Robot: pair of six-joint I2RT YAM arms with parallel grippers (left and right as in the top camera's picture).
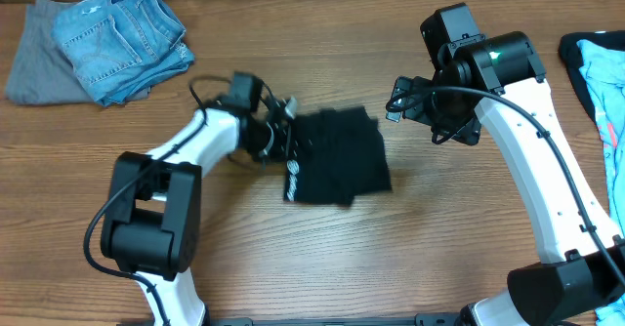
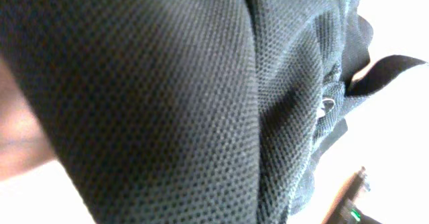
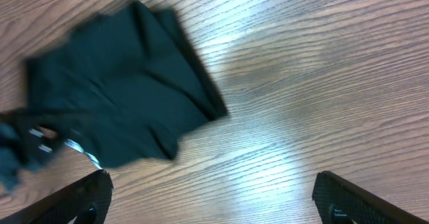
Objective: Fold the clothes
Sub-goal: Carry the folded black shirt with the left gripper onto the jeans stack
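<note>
Centrally, black garment (image 1: 337, 160), left claw (image 1: 282, 134) at edge

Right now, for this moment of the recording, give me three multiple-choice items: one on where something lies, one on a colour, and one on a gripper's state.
1. The light blue denim jeans lie:
A) at the table's centre
B) at the far left, partly on a grey cloth
C) under the right arm

2. The small logo printed on the black fabric garment is:
A) red
B) white
C) yellow

3. The right gripper is:
A) shut on the garment
B) shut on the jeans
C) open, holding nothing

Answers:
1. B: the overhead view shows them there.
2. B: the print is white on black.
3. C: in the right wrist view its jaws stand wide apart over the bare wooden table.
</note>
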